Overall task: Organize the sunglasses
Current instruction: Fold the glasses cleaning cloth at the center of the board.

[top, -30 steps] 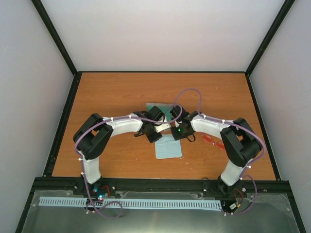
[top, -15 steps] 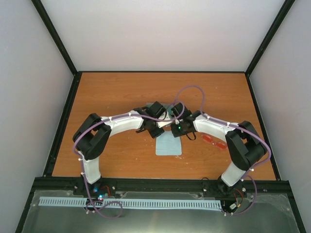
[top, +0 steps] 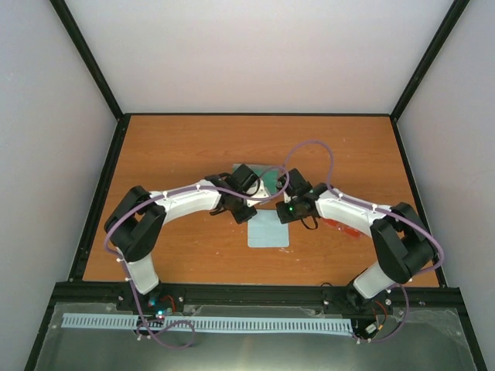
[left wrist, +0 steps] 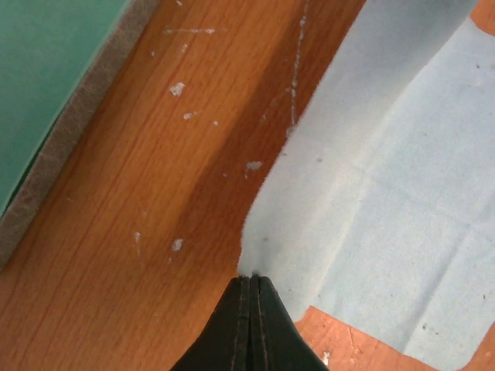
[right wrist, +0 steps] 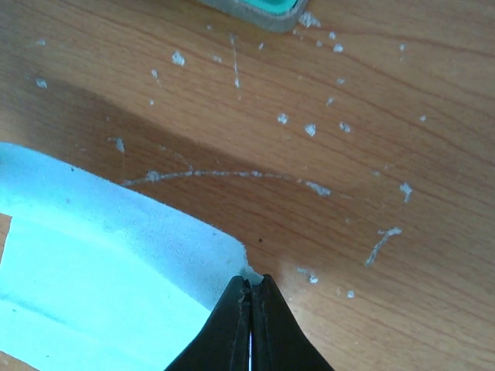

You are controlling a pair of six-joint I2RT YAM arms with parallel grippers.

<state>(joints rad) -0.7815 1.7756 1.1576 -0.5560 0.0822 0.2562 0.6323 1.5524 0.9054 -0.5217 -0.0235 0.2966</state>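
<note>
The sunglasses [top: 346, 229], with red-orange lenses, lie on the table at the right, partly hidden under my right arm. The pale blue cloth [top: 269, 232] lies mid-table. My left gripper [top: 252, 209] is shut on its far left corner [left wrist: 267, 255]. My right gripper [top: 285, 210] is shut on its far right corner [right wrist: 232, 259]. Both corners are held a little above the wood, and the cloth's held edge hangs over its lower part [left wrist: 433, 232]. The grey case with teal lining [top: 267, 179] lies open just beyond both grippers.
The case's edge shows at the top left of the left wrist view [left wrist: 46, 85] and at the top of the right wrist view [right wrist: 259, 9]. The wooden table [top: 186, 147] has a black raised border and white walls around it.
Both grippers went toward the case with the cloth's corners, then came back, now higher. Both elbows have swung outward. The sunglasses have not moved.
</note>
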